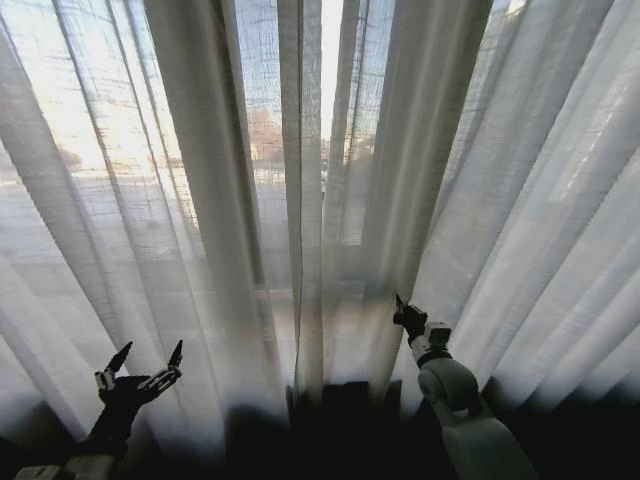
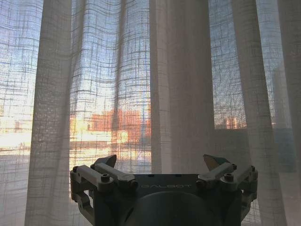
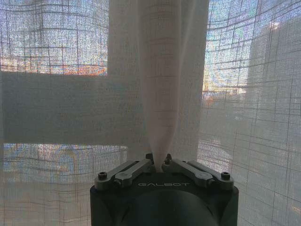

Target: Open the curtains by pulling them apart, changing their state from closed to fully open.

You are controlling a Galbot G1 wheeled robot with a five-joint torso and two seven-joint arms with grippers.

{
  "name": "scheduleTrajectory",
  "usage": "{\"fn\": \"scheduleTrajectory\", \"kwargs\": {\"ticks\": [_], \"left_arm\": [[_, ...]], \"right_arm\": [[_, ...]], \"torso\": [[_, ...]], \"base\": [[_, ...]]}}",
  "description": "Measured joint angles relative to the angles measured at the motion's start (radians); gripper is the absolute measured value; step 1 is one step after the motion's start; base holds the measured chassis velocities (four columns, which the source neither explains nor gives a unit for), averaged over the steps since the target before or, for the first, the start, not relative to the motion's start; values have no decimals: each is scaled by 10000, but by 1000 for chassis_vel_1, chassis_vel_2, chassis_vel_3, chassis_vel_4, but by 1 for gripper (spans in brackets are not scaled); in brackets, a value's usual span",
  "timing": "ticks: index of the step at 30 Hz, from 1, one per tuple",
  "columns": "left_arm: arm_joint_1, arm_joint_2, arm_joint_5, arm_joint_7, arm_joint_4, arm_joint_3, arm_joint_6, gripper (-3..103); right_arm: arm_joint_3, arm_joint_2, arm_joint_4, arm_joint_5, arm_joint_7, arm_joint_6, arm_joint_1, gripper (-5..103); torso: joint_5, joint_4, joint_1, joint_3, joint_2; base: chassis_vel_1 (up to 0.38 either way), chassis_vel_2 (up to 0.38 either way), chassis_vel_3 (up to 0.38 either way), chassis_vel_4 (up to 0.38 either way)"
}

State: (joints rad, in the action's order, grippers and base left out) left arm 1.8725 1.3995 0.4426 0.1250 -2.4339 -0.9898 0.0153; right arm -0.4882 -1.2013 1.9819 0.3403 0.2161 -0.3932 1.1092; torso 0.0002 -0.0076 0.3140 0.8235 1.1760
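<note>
— What's the setting?
— A bright window fills the background, daylight and blurred buildings glowing through the curtains, which hang in long pleats across the whole view with only a thin gap near the middle.

— And on the left?
— The left gripper sits low, its fingers spread wide. The fabric hangs just beyond the tips, with nothing between them.

— The right side?
— The right gripper reaches up to a fold just right of the middle. Its fingers are pinched together on a pleat of the curtains, which rises in a gathered fan from the tips.
</note>
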Motion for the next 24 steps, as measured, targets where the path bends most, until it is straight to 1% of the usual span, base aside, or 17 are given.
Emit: {"fn": "scheduleTrajectory", "kwargs": {"ticks": [4, 5, 10, 13, 16, 24], "left_arm": [[13, 14, 0, 9, -2, -1, 15, 100], [17, 22, -1, 13, -3, -1, 19, 100], [30, 45, 0, 141, -1, -7, 51, 100], [61, 52, 7, 251, 16, -36, 106, 100], [87, 62, 10, 259, 17, -41, 139, 100], [114, 91, 15, 263, 6, -53, 172, 100]], "right_arm": [[-8, 0, 13, 8, -5, 0, 12, 0], [-8, -1, 15, 8, -6, 0, 12, 0], [-9, -15, 15, 9, -8, 7, 12, 0], [-23, -13, 14, 10, -7, 14, 11, 0], [-41, -13, 8, 15, -4, 20, 6, 0], [-113, -23, -45, 22, 1, 42, 8, 0]], "torso": [[0, 2, 0, 0, 0], [0, -1, 0, 0, 0], [-2, 0, 0, 0, 0], [4, 0, 0, 0, 0], [1, 0, -1, 0, 1], [0, -1, -2, 0, 1]], "base": [[-26, -62, 37, 80], [-65, -117, 52, 120], [-127, -204, 129, 178], [-168, -256, 190, 278], [-214, -296, 242, 317], [-282, -344, 285, 337]]}}
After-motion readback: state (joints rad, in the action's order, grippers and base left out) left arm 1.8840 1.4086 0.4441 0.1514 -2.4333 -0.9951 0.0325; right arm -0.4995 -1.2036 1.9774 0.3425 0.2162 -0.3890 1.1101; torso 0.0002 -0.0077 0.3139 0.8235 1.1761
